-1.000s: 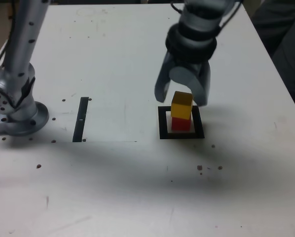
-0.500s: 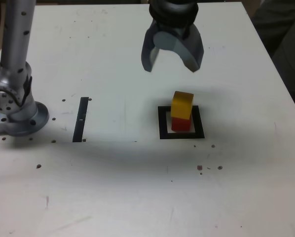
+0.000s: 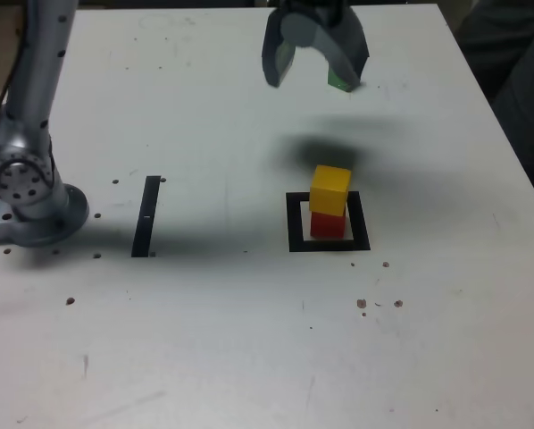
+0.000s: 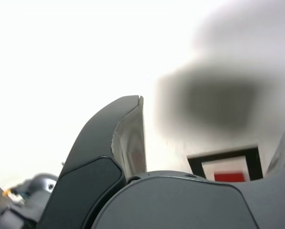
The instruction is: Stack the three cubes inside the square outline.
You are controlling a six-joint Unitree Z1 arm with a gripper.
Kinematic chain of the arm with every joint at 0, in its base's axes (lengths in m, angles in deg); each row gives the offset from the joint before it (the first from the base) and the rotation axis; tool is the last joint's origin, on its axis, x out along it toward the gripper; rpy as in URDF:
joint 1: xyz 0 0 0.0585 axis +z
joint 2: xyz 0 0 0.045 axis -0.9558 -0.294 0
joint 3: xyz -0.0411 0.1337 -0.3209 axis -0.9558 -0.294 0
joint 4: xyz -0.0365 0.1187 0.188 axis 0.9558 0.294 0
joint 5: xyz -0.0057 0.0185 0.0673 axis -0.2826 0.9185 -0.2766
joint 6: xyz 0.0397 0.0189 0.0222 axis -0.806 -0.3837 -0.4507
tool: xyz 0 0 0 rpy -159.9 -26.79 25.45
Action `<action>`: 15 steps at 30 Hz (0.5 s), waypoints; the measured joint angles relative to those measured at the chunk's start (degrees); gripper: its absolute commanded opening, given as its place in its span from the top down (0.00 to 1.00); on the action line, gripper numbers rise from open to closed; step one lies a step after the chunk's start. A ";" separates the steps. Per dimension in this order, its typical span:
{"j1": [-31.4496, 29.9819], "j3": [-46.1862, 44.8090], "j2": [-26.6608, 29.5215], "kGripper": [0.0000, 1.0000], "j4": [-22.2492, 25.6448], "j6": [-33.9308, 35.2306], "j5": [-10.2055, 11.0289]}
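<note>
In the exterior view a yellow cube (image 3: 329, 189) sits on a red cube (image 3: 328, 224) inside the black square outline (image 3: 295, 223). My gripper (image 3: 313, 76) hangs open and empty over the far part of the table, well clear of the stack. Green patches show at the fingers, one by the fingertip on the view's right (image 3: 342, 81); this looks like the green cube, mostly hidden behind the gripper. In the wrist view one dark finger (image 4: 109, 152) fills the foreground, and beyond it lie the square outline (image 4: 195, 162) and a strip of the red cube (image 4: 228, 176).
The arm's base (image 3: 30, 214) stands at the exterior view's left. A thin black strip (image 3: 146, 214) lies between it and the outline. Small dark specks dot the white table (image 3: 249, 340). Dark fabric (image 3: 517, 80) lies beyond the table edge on the view's right.
The gripper opened around the yellow cube, let it go on the red cube, then rose and drew back to the far side of the table. The stack stayed in place.
</note>
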 measured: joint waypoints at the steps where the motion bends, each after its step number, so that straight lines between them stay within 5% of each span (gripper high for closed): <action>1: 0.85 0.92 -0.62 0.00 0.01 -1.43 -0.05; 15: 10.43 18.92 -12.38 0.00 3.75 -14.04 -0.26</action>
